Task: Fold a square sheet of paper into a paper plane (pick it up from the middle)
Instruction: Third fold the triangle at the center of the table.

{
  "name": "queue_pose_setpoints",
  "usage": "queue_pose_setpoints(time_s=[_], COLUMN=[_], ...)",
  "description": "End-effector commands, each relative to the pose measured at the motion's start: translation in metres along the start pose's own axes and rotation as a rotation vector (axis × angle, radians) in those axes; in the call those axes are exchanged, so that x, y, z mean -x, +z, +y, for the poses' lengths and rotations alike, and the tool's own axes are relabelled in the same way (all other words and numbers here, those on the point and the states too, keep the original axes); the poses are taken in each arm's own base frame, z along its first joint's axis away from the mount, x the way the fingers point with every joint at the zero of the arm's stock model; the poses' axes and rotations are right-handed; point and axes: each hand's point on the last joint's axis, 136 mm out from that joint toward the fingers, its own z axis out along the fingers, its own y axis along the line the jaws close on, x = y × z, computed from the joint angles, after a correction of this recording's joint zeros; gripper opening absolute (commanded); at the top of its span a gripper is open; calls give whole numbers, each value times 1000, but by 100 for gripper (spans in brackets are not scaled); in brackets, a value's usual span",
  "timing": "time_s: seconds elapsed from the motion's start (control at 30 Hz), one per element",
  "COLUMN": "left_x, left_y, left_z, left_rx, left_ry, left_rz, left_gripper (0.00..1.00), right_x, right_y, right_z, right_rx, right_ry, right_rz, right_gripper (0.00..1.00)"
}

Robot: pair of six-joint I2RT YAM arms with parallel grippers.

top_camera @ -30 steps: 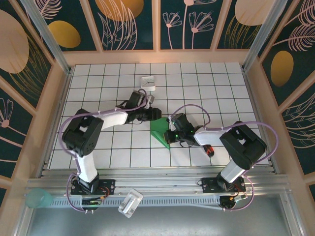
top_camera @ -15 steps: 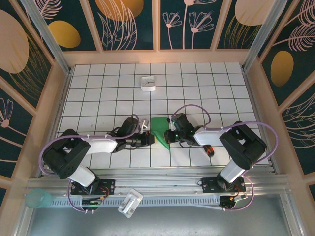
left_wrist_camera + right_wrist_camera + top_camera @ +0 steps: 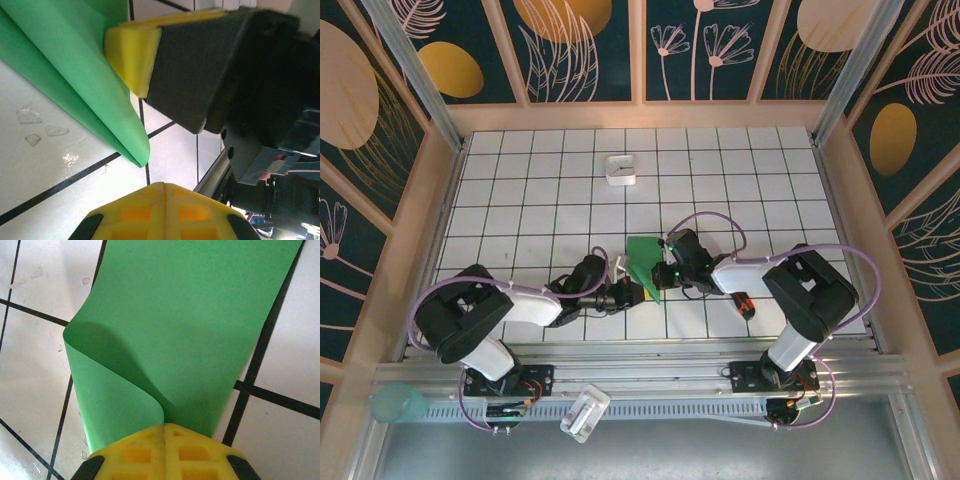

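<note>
My right gripper (image 3: 164, 427) pinches the square sheet of paper (image 3: 190, 315) at its curled fold; left gripper (image 3: 162, 186), clenched empty, sits beside its tip. Light, limp, crease-prone: I'd grip folded edges.

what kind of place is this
Probably a lab robot cell: a white tiled table boxed in by patterned wall panels on an aluminium frame, with a left arm and right arm bolted to a rail.

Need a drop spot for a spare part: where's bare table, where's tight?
Bare: far-left tiles of the table beside the white box, and the far-right tiles between that box and the right wall. Crowded: near centre, where left tool and right tool meet at the green paper; a screwdriver lies just right of them.
</note>
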Motion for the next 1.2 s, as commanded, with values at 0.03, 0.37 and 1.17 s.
queue_pose_setpoints(time_s=[0.03, 0.37, 1.17], left_x=[3, 11, 7], left_y=[12, 21, 38], left_z=[-14, -14, 13], left_rx=[-42, -60, 27], left_ry=[-37, -86, -147], left_rz=[-6, -28, 5], left_gripper=[0, 0, 0], right_x=[-68, -70, -73], right_y=[10, 12, 11], right_z=[-45, -47, -51], right_rx=[-156, -152, -156], right_ry=[63, 73, 69], right_rz=[236, 243, 242], right_gripper=[0, 0, 0])
